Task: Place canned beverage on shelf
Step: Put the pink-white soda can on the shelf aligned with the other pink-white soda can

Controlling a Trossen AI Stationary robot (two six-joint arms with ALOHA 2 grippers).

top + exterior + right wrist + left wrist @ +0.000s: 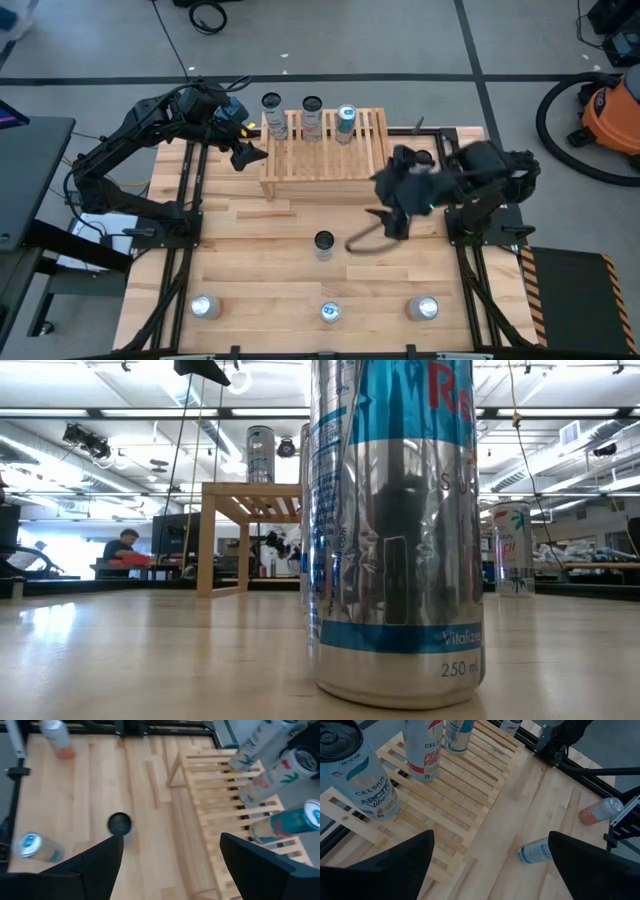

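Right wrist view shows you the right gripper (167,865) with its fingers spread and nothing between them, hovering over the table (95,785) with a dark-topped upright can (120,826) just ahead of it. Beyond and to one side of that gripper stands the shelf (220,815), carrying three cans (310,120) along its far edge. Your left gripper (490,865) hangs over the shelf's other end, jaws wide and holding nothing.

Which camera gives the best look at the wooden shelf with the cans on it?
The high view: the whole shelf shows from above, three cans standing along its far edge. Both wrist views show only part of its slatted top. The low view shows it far off, half hidden behind a near can.
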